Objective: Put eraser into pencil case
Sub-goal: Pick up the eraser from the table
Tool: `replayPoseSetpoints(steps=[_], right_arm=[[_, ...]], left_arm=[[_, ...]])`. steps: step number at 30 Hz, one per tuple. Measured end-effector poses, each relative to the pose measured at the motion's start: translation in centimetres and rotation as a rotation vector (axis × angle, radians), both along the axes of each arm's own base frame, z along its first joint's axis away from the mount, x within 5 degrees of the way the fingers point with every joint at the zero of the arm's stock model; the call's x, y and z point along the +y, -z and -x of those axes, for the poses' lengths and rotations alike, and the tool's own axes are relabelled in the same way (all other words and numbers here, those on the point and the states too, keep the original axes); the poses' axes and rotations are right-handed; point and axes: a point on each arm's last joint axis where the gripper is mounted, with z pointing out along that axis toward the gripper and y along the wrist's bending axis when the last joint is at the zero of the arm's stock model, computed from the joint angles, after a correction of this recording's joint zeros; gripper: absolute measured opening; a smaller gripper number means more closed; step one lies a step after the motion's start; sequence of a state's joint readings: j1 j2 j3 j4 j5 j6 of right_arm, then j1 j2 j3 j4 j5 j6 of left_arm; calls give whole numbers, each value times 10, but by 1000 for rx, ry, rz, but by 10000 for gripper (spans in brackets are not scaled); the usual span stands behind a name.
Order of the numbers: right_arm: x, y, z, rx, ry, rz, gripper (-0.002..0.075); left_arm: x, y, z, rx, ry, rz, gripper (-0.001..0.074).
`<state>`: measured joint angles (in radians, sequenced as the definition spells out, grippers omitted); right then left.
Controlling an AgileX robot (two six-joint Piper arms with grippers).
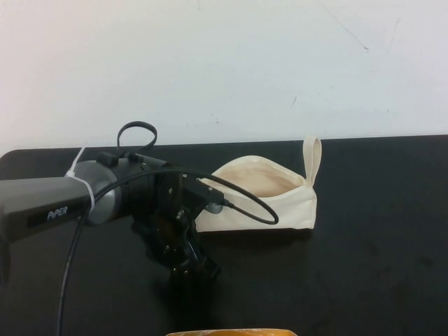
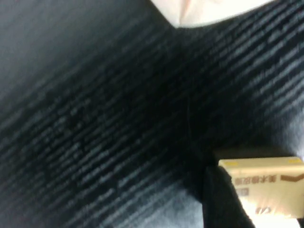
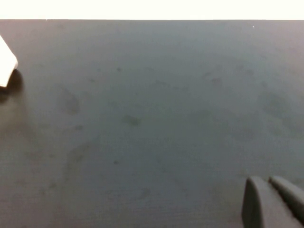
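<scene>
A: Well, from the high view the left claw (image 1: pixel 190 266) hangs low over the black tabletop (image 1: pixel 378 245), just in front of the pencil case (image 1: pixel 262 196), which lies with its mouth gaping. The arm blocks the case's near corner, so a careless swing could shove it.

B: And the eraser?

A: The left wrist view has it: the eraser (image 2: pixel 266 190) sits against a dark fingertip (image 2: pixel 221 199) of the left claw. Whether it's really pinched, I cannot tell. If the grip is only on an edge, I'd guess it could slip out on the way up.

B: The other arm?

A: In the right wrist view the right claw (image 3: pixel 275 199) sits over bare tabletop, its fingers pressed together, a corner of the pencil case well off to one side. No trouble there.
</scene>
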<state>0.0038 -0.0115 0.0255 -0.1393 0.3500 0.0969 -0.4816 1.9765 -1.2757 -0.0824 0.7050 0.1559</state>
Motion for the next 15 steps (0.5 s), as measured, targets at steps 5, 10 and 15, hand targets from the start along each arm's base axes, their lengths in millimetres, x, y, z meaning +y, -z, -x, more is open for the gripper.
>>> replayPoseSetpoints(steps=[5,10,15], right_arm=[[0,0,0,0,0,2,-1],[0,0,0,0,0,2,-1],[0,0,0,0,0,2,-1]], left_arm=[[5,-13,10,53,40,-36,282],[8,-62,18,-66,43,36,282],[2,-124,21,-334,-26,299,282]])
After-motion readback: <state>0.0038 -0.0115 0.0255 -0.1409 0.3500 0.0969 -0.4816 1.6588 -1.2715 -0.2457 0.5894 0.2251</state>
